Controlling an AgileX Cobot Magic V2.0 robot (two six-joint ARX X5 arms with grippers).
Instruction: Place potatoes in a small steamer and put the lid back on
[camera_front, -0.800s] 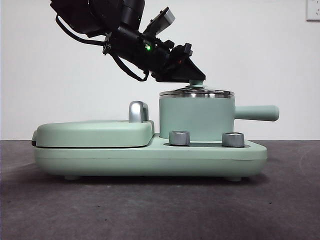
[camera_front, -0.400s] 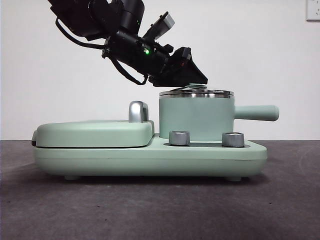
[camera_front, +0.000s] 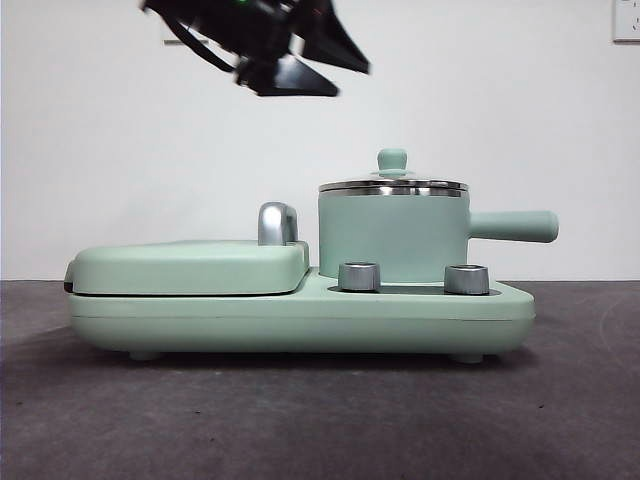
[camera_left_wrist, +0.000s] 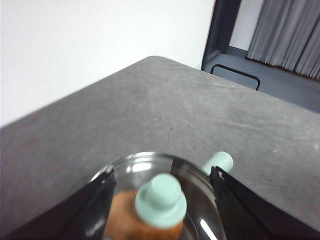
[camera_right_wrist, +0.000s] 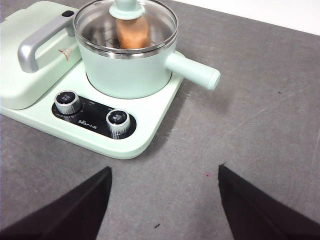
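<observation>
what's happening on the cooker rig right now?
The orange-brown rough-skinned potato sits inside the small mint-green steamer pot, and the round clear glass lid with its mint-green knob is on the pot's steel rim. The left gripper, jaws open, has let go of the knob and lifted up and away from it. The right gripper waits open over the grey table beside the mint-green cooker base. Task looks essentially done.
</observation>
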